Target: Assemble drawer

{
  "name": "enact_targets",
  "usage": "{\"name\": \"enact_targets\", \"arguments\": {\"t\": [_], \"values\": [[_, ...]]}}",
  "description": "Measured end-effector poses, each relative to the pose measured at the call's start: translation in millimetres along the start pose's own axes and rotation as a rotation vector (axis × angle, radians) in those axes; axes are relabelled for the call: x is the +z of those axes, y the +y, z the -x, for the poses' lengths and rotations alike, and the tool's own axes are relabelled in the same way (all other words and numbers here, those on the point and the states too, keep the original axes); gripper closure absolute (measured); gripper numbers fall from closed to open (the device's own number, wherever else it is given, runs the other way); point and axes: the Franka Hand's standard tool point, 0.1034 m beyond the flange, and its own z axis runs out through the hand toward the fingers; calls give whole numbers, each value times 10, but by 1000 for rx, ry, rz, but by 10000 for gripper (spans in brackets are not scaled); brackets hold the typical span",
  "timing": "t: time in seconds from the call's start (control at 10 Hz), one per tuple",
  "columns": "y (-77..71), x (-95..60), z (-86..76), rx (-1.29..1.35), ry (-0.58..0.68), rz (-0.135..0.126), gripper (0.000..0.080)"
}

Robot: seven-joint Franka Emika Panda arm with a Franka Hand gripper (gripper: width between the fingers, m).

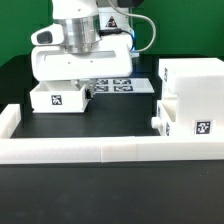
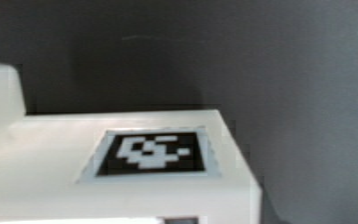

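A small white drawer tray (image 1: 55, 97) with a square tag on its near face sits on the dark table at the exterior view's left. My gripper (image 1: 88, 90) hangs low at the tray's right end, with a dark finger against its edge. In the wrist view the tray's tagged white face (image 2: 153, 152) fills the lower part, very close, and my fingertips are hidden. The tall white housing (image 1: 190, 85) stands at the right with a tag low on its front. A second small white part (image 1: 163, 118) sits against its left foot.
The long low white border wall (image 1: 100, 150) runs across the front and up the left side. The marker board (image 1: 122, 84) lies flat behind the gripper. Dark table (image 2: 282, 90) lies between the tray and the housing.
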Motion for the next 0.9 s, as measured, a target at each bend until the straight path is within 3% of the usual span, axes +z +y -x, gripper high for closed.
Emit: {"name": "enact_targets", "arguments": {"t": [0.1,0.4,0.6,0.7,0.9], "values": [[-88,-31,-26,-18,5,0,756],[-546,-205,-161,-69,21,-6,756],[-758,-328,-332,-135,-8,-19,756],[-812,-365,-469,-183,-9,-26,756],[-860,-352,-576,-283,-55,-45,756]]}}
